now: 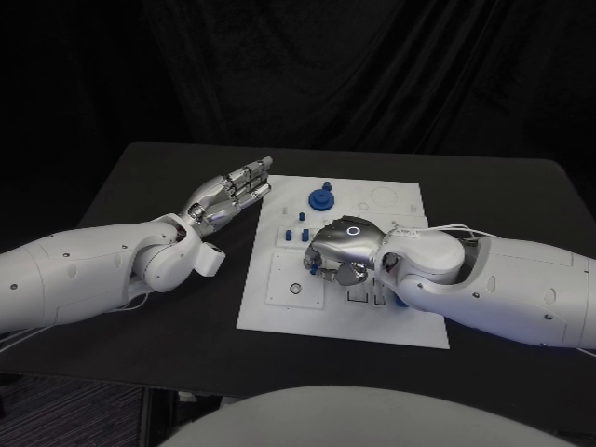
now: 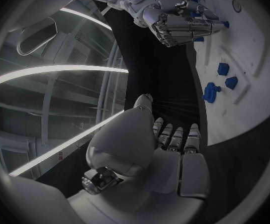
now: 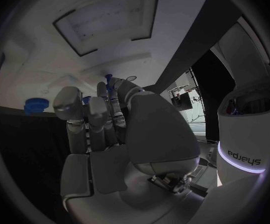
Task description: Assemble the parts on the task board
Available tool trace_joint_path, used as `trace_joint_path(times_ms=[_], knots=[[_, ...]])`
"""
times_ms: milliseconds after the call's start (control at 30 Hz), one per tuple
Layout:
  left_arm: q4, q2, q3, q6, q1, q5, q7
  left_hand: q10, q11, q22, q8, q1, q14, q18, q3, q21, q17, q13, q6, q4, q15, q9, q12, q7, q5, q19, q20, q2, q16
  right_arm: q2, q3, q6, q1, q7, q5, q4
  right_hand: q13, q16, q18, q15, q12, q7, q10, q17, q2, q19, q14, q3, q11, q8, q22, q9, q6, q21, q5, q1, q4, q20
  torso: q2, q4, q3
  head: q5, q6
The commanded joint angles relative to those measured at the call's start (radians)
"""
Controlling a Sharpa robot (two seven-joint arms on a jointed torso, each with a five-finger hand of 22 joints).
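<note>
Task board (image 1: 379, 321): white plate lying flat in the middle of the black table (image 1: 151, 177), its long sides running away from you. Bare table shows on both sides of it and along the near edge; the widest free strip is on the left.

Left robot hand (image 1: 231, 196): off the board, just beside its far-left corner, above bare table. Fingers straight and apart, holding nothing.

Right robot hand (image 1: 341, 250): over the middle of the board, fingers curled down toward the surface. In the right wrist view a small blue part (image 3: 109, 79) shows at the fingertips (image 3: 113, 92); you cannot tell from these frames whether it is pinched or merely behind them.

Parts: a round blue part (image 1: 322, 197) stands near the far edge of the board, with small blue pegs (image 1: 292, 235) just left of the right robot hand. The left wrist view shows blue pieces (image 2: 225, 74) spread along the board.

Writing: "sharpa" on the right arm cuff (image 3: 245, 157), seen upside down.

Hidden: the right robot hand and forearm cover the board's near-right area.
</note>
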Motion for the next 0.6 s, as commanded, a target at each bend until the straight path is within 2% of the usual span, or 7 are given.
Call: trace_joint_path(times_ms=[33, 467, 533, 600], knots=[[0.002, 0.001, 0.001, 0.008, -0.001, 0.004, 0.079, -0.002, 0.007, 0.001, -0.003, 0.002, 0.0, 0.014, -0.001, -0.004, -0.001, 0.0, -0.001, -0.005, 0.009, -0.001, 0.001, -0.009, 0.004, -0.001, 0.009, -0.006, -0.004, 0.001, 0.0, 0.017, -0.003, -0.018, -0.008, -0.003, 0.0, -0.007, -0.013, -0.001, -0.004, 0.002, 0.005, -0.003, -0.002, -0.007, 0.0, 0.0, 0.0, 0.004, 0.117, 0.001, 0.006, -0.008, 0.003, 0.003, -0.006, -0.004, 0.0, -0.0009, 0.0001, -0.001, 0.0], [0.002, -0.001, 0.001, 0.008, -0.001, 0.004, 0.078, -0.002, 0.008, 0.001, -0.003, 0.002, 0.0, 0.014, -0.001, -0.004, -0.001, 0.0, -0.001, -0.006, 0.01, -0.001, 0.002, -0.008, 0.004, -0.001, 0.009, -0.005, -0.004, 0.005, 0.0, 0.027, -0.012, -0.018, -0.008, -0.009, -0.001, -0.009, -0.012, 0.0, -0.007, 0.004, 0.004, -0.007, -0.002, -0.01, -0.003, 0.0, 0.001, 0.001, 0.115, 0.0, 0.004, -0.013, 0.004, 0.003, -0.008, -0.003, 0.0, 0.0008, 0.0004, 0.001, 0.0], [0.002, -0.001, 0.001, 0.009, -0.001, 0.004, 0.077, -0.001, 0.01, 0.001, -0.002, 0.002, 0.0, 0.014, 0.0, -0.004, -0.001, 0.0, 0.0, -0.006, 0.01, -0.001, 0.002, -0.005, 0.006, -0.001, 0.01, -0.004, -0.004, 0.006, 0.0, 0.029, -0.014, -0.019, -0.008, -0.011, -0.002, -0.011, -0.012, 0.001, -0.01, 0.005, 0.002, -0.009, -0.003, -0.012, -0.005, 0.001, 0.002, -0.002, 0.115, 0.0, 0.001, -0.016, 0.004, 0.002, -0.008, -0.003, 0.0, 0.001, 0.0004, 0.001, 0.0], [0.002, -0.001, 0.001, 0.009, -0.001, 0.004, 0.077, -0.001, 0.01, 0.001, -0.002, 0.002, 0.0, 0.014, 0.0, -0.004, -0.001, 0.0, 0.0, -0.006, 0.01, -0.001, 0.002, -0.005, 0.006, -0.001, 0.01, -0.004, -0.004, 0.007, 0.0, 0.031, -0.015, -0.02, -0.008, -0.012, -0.005, -0.015, -0.011, 0.006, -0.02, 0.011, -0.009, -0.014, -0.003, -0.019, -0.011, 0.004, 0.008, -0.018, 0.112, -0.006, -0.018, -0.024, 0.002, -0.002, -0.009, 0.0, 0.0, 0.0012, 0.0002, 0.001, 0.0]])
